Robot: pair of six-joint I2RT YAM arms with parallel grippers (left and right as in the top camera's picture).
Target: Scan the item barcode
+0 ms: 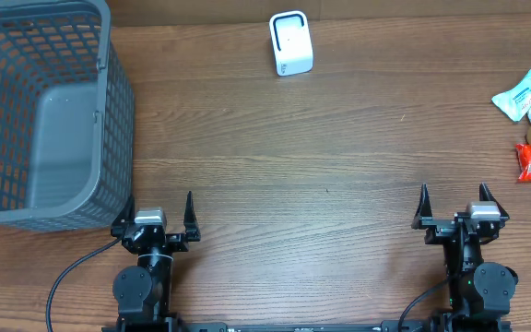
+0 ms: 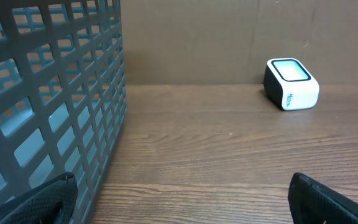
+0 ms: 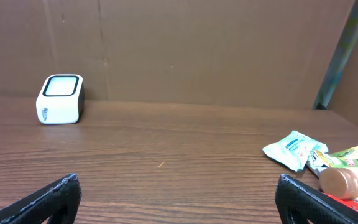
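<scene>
I have the left gripper (image 1: 159, 207) and the right gripper (image 1: 453, 196) at the near edge of the wooden table (image 1: 302, 166), both with fingers spread wide and holding nothing. The snack packets (image 1: 522, 94) lie clustered at the right edge, well apart from the white barcode scanner (image 1: 291, 43) at the far middle. A grey plastic basket (image 1: 118, 101) stands just beside my left gripper.

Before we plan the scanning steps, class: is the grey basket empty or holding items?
Empty: overhead, the grey basket shows a bare floor; the snack packets lie outside it, far right.
</scene>
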